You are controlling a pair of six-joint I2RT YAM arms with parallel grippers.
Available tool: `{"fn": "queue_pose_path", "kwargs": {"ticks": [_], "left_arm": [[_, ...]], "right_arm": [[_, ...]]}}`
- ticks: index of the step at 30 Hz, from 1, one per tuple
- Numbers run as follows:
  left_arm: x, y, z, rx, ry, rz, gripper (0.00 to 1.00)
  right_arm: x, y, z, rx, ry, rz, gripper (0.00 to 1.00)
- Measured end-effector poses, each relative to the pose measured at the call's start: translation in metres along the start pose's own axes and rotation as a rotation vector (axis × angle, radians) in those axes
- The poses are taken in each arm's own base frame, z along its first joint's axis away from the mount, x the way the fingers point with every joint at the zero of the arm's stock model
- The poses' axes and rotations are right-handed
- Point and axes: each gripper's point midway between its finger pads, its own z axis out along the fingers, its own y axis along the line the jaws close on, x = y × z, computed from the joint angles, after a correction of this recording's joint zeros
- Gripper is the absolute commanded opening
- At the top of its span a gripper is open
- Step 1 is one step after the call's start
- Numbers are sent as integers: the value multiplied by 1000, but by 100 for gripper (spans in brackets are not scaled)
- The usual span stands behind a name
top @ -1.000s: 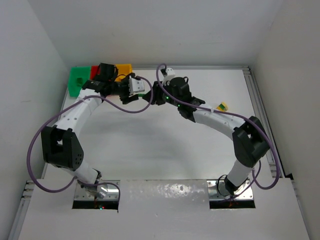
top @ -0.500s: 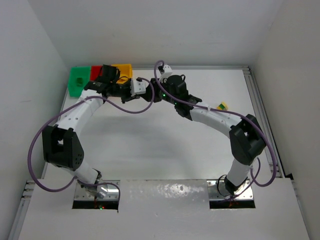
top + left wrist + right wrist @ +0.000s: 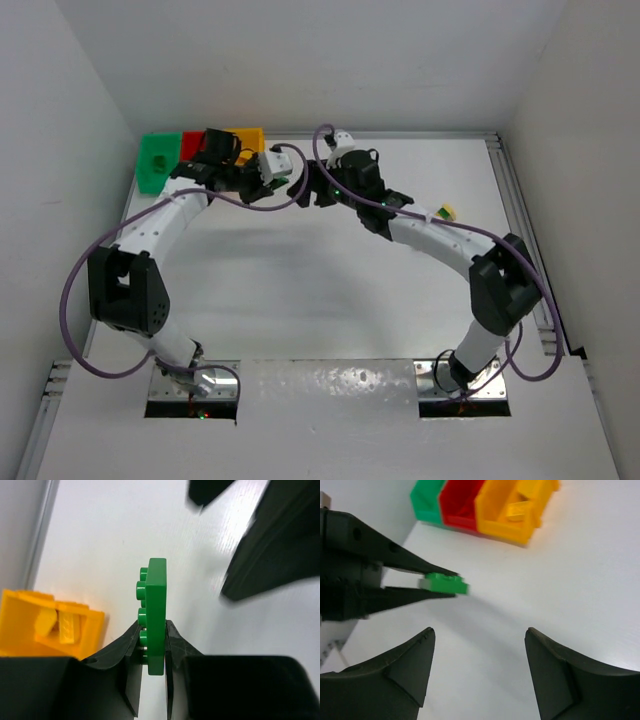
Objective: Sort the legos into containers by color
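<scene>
The right gripper (image 3: 479,632) is standing empty with its jaws apart. The left gripper (image 3: 152,630) is clamping the green lego (image 3: 157,605) by its flat faces above the table (image 3: 330,290), near the right end of the yellow container. This is presumably for an edgewise drop into the green container (image 3: 424,497) in the far-left corner.

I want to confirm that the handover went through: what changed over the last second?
The left gripper closed on the green lego and now pinches it edge-on. The right gripper opened, apparently releasing it, and now stands clear of the brick. The bins stayed where they were, and both arms barely shifted.
</scene>
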Motion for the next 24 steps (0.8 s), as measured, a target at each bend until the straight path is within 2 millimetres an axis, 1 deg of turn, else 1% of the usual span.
{"fn": "queue_pose_path", "kwargs": {"ticks": [3,5,7,8,9,10,11,12,13,14,16,18,20,21,22,24], "left_arm": [[19,7,-1,-33,50,-113,0],[36,14,0,-67,94,-205,0],[56,26,0,-108,145,-331,0],[65,36,0,-134,163,-416,0],[75,50,-3,-171,182,-497,0],[87,70,-9,-218,193,-584,0],[99,93,-18,-278,194,-661,0],[113,124,-33,-358,186,-733,0],[126,149,-49,-433,175,-785,0],[143,176,-73,-527,165,-839,0],[171,209,-113,-666,169,-899,0],[198,231,-149,-783,190,-936,0],[212,245,-164,-846,209,-945,0],[217,250,-164,-859,217,-945,0],[221,255,-161,-869,221,-943,0],[234,258,-148,-876,249,-955,0]], "right_arm": [[-8,-26,-18,101,-3,-26,74],[-17,-40,-34,158,-26,-43,74],[-28,-50,-49,201,-56,-58,74],[-32,-53,-55,216,-70,-65,74],[-34,-55,-60,224,-78,-72,74],[-34,-55,-64,228,-81,-80,74],[-33,-55,-67,230,-80,-86,74],[-30,-56,-71,232,-76,-91,74],[-25,-58,-72,236,-68,-93,74],[-19,-59,-74,240,-57,-96,74],[-7,-65,-75,252,-30,-103,74],[5,-71,-77,268,-2,-108,74],[13,-76,-79,283,24,-116,74],[14,-77,-79,286,30,-121,74],[14,-77,-79,286,31,-129,74],[15,-77,-80,281,39,-148,74]]}}
